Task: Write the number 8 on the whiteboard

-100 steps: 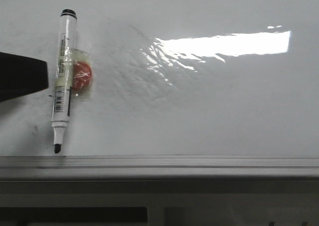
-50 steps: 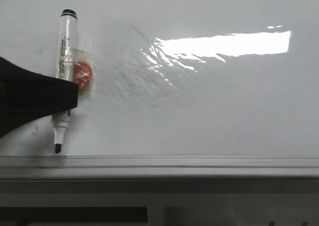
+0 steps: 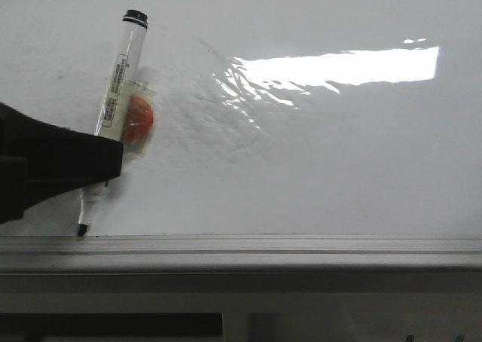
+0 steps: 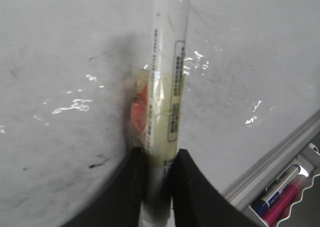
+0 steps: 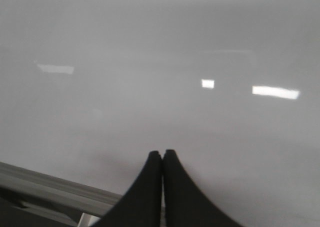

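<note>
the left tool (image 4: 157, 179) clamps the marker (image 3: 113, 116) low on its barrel, tip near the whiteboard (image 3: 339, 176) rail; no number 8 shows yet. a slanted grip may twist, skewing strokes. the right tool (image 5: 162, 159) is closed, empty.

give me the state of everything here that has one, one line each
marker pen: uncapped, tilted, tip near the rail, clamped low on its barrel
left gripper: shut on the marker pen
right gripper: shut, empty
whiteboard: no 8 drawn yet, faint smudges
orange piece: taped to the marker pen
</note>
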